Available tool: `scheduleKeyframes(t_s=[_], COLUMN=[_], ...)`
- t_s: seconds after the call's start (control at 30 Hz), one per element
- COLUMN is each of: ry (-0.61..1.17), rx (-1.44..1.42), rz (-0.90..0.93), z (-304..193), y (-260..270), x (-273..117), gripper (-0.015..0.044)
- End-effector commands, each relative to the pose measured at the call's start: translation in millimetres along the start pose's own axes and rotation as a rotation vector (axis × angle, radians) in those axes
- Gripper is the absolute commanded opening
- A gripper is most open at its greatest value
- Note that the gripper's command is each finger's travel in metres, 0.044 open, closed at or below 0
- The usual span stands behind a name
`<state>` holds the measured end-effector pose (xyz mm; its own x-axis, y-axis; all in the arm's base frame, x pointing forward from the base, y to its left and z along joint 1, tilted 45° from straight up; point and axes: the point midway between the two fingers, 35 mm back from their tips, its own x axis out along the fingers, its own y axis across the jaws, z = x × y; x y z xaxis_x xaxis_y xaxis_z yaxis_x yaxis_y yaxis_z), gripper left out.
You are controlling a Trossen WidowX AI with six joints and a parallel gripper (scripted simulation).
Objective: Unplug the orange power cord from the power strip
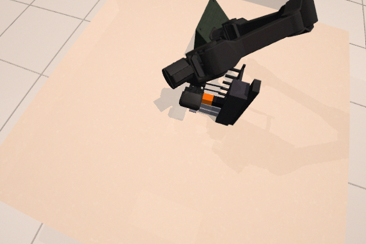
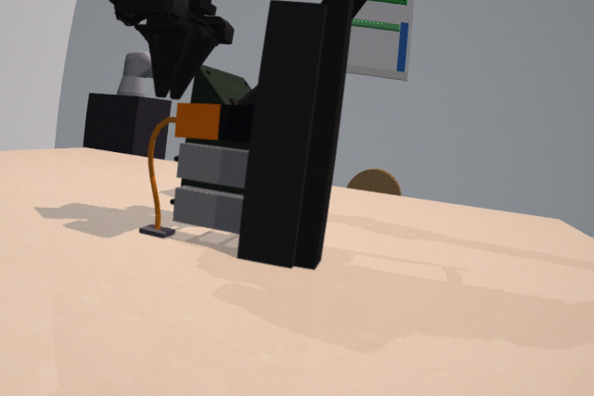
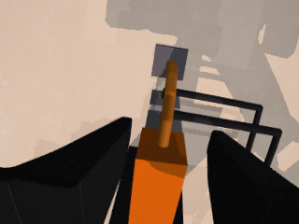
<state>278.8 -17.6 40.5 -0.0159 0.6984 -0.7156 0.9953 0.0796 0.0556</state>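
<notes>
The orange plug [image 1: 207, 98] [image 2: 197, 121] [image 3: 156, 196] lies level, high on the upright black power strip [image 1: 233, 108] [image 2: 288, 133]. A black section [image 2: 236, 123] joins its orange part to the strip, with no gap visible. The orange cord [image 2: 152, 161] [image 3: 169, 103] curves down from the plug's outer end to a small dark block [image 2: 157, 230] [image 3: 163, 61] on the table. My gripper [image 2: 168, 95] [image 3: 171, 133] is partly open and holds nothing. Its fingertips are just above the plug's outer end, one to each side of it in the wrist view. The top view hides the fingertips.
Two grey plugs [image 2: 199, 161] [image 2: 199, 204] sit below the orange one. Thin black bars [image 1: 217, 86] [image 3: 212, 98] run out beside the plugs. A dark green tilted board [image 1: 213, 23] [image 2: 225, 84] stands behind, close to the arm.
</notes>
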Motion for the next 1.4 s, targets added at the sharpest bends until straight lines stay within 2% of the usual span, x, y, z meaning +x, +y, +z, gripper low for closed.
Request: scheduleKeyframes(t_s=[0.0,0.57,1.03,1.13,1.37], ry=[0.005,0.007,0.008,0.002,0.002], rx=[0.005,0.005,0.005,-0.001,-0.001], rz=[0.004,0.004,0.004,0.0,0.0], z=[-7.2,-35.3,-36.6,-36.1,-36.1], y=[0.4,0.1,0.1,0.3,0.3], x=[-0.7,-0.7,11.4,8.6,8.6], gripper=[0.016,0.016,0.016,0.0081,0.0035])
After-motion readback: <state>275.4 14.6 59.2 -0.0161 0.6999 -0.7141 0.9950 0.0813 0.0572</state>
